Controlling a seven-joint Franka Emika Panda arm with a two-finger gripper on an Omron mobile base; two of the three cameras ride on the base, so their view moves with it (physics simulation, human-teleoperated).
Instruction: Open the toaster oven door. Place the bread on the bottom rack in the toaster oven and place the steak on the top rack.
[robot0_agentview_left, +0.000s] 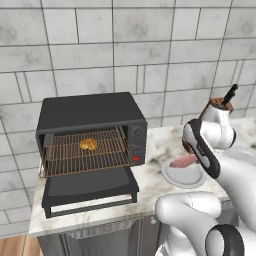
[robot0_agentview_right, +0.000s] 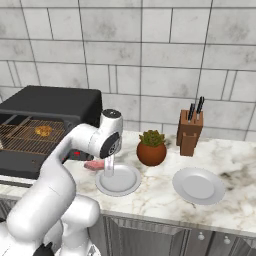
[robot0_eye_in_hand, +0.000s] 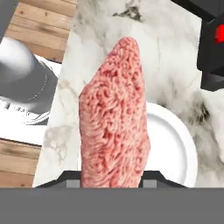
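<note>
Copper wire racking spans the open toaster oven (robot0_agentview_left: 90, 132), and the bread (robot0_agentview_left: 88, 144) sits in there, though I cannot tell for sure at which level. The toaster oven door (robot0_agentview_left: 90, 186) hangs folded down flat, its bar handle at the counter's front edge, so the mouth of the oven stands clear. To the right of the oven, the claw (robot0_eye_in_hand: 111, 179) is closed on the steak (robot0_eye_in_hand: 114, 118), a pink slab that rises between the two tips just above a white plate (robot0_agentview_right: 119, 181); from the left base view the meat (robot0_agentview_left: 183, 161) shows over that same plate (robot0_agentview_left: 182, 176). A second white plate (robot0_agentview_right: 199, 186) lies further right with bare marble between them. Behind the plates stand a potted plant (robot0_agentview_right: 151, 147) and a wooden knife block (robot0_agentview_right: 189, 131) near the wall. The counter (robot0_agentview_right: 160, 200) is pale veined marble, backed by grey tile, with wood floor below.
</note>
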